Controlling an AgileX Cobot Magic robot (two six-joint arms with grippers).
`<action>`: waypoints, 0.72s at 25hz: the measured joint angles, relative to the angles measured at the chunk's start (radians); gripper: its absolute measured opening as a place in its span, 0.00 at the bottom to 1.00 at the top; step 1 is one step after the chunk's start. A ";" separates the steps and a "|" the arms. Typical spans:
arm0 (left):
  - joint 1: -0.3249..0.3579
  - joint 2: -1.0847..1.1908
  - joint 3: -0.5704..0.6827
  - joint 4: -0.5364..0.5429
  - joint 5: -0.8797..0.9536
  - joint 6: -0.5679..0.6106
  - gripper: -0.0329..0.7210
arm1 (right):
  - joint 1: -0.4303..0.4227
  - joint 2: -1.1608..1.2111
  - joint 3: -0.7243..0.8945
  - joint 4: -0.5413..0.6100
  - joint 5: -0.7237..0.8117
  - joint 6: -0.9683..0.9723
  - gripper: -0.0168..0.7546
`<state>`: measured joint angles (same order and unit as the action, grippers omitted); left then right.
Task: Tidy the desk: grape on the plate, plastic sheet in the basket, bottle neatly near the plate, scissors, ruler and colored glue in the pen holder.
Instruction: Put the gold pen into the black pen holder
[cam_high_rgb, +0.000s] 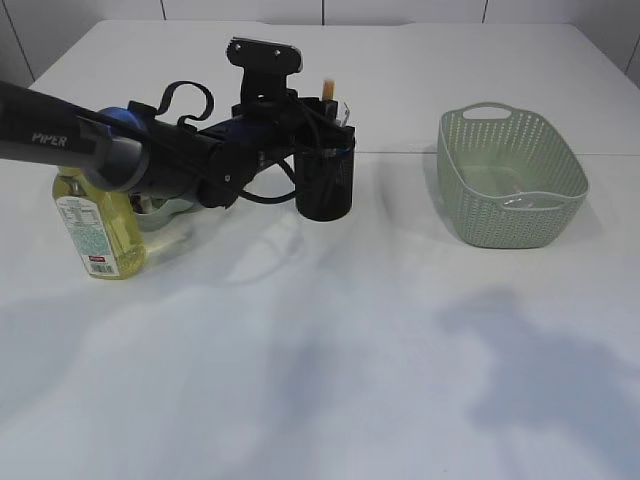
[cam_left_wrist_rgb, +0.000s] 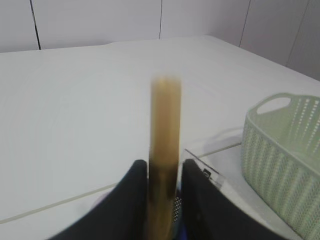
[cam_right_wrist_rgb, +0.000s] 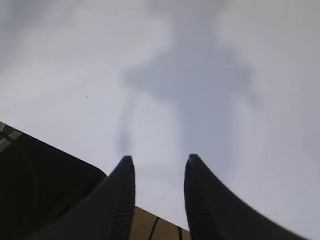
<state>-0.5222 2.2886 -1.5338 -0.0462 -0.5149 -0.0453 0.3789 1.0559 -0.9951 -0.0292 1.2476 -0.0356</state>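
1. Exterior view: my left arm (cam_high_rgb: 120, 150) reaches in from the left across the white table (cam_high_rgb: 330, 350), and my left end effector (cam_high_rgb: 322, 112) sits right over the black mesh pen holder (cam_high_rgb: 326, 185). A tan stick, the ruler (cam_high_rgb: 328, 88), stands upright out of the holder's mouth. The bottle (cam_high_rgb: 97, 228) of yellow liquid stands upright at the far left, partly behind my arm, with the plate (cam_high_rgb: 160, 212) just beside it and mostly hidden. The green basket (cam_high_rgb: 510, 190) stands well apart on the right, with something clear and pale lying in its bottom. My right arm does not show here.

2. Left wrist view: my two dark fingers (cam_left_wrist_rgb: 131, 200) are letting go of the ruler (cam_left_wrist_rgb: 165, 150), which rises upright between them and is blurred. The rim of the pen holder (cam_left_wrist_rgb: 176, 210) peeks out just below. The basket (cam_left_wrist_rgb: 282, 165) sits at the right edge.

3. Right wrist view: my right end effector (cam_right_wrist_rgb: 159, 200) hangs above bare table (cam_right_wrist_rgb: 200, 75), its fingers (cam_right_wrist_rgb: 120, 200) parted with nothing between them, a soft shadow below.
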 joint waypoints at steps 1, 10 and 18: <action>0.000 0.000 0.000 0.003 0.008 0.000 0.35 | 0.000 0.000 0.000 0.000 0.000 0.000 0.38; 0.000 0.000 0.000 0.013 0.068 0.000 0.54 | 0.000 0.000 0.000 -0.001 0.000 0.000 0.38; 0.000 -0.124 0.000 0.034 0.252 0.000 0.55 | 0.000 0.000 0.000 -0.001 0.000 0.000 0.38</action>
<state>-0.5222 2.1650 -1.5338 -0.0125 -0.2631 -0.0453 0.3789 1.0559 -0.9951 -0.0306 1.2476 -0.0356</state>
